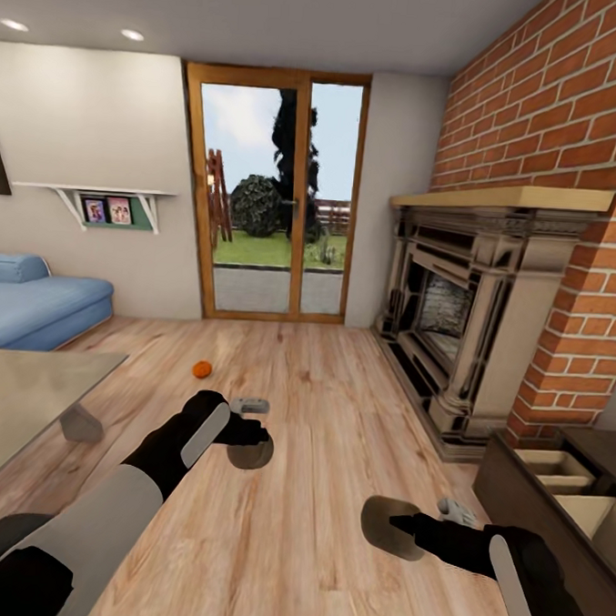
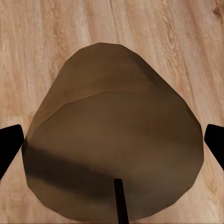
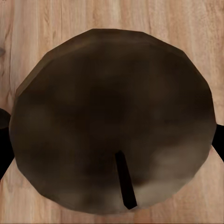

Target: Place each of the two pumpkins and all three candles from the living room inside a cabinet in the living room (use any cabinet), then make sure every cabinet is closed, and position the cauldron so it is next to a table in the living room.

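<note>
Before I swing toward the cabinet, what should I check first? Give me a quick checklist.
1. Left gripper gripping the left candle: ok, fingers on both sides of it, off the floor.
2. Right gripper gripping the right candle: ok, same hold.
3. Cabinet open to receive them: ok, open compartments face up.
4. Room inside the compartments: cannot tell, partly cut off by the picture's edge.
5. Pumpkin stowed: not ok, it lies on the floor.

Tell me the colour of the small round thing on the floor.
Orange: the pumpkin, clearest in the head view.
</note>
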You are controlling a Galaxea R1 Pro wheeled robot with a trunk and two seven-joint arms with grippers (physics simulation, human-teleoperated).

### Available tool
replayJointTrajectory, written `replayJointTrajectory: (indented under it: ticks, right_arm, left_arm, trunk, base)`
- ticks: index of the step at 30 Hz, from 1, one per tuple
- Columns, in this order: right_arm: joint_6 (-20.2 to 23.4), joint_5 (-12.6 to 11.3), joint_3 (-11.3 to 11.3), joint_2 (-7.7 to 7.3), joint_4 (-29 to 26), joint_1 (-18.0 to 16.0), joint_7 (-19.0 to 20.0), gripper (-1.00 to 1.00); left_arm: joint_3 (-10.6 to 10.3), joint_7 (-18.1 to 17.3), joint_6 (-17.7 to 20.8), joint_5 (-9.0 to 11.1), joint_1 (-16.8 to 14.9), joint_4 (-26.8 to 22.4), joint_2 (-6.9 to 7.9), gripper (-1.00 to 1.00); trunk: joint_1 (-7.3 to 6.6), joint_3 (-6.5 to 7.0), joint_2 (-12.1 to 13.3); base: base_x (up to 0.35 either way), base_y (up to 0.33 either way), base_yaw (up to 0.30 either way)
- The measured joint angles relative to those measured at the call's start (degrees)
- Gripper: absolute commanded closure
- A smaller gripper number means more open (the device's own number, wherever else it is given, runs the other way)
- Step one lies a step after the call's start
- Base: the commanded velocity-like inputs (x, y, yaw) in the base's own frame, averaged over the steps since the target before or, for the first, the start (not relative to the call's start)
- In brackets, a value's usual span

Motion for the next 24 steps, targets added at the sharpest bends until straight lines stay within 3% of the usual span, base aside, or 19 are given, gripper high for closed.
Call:
replayJointTrajectory:
  ticks: [24]
  right_arm:
    - [0.0, 0.2, 0.0, 0.2, 0.0, 0.0, 0.0, 1.0]
  left_arm:
    - [0.0, 0.0, 0.0, 0.0, 0.0, 0.0, 0.08, 1.0]
  trunk:
    - [0.0, 0.0, 0.0]
  base:
    - [0.329, 0.019, 0.0]
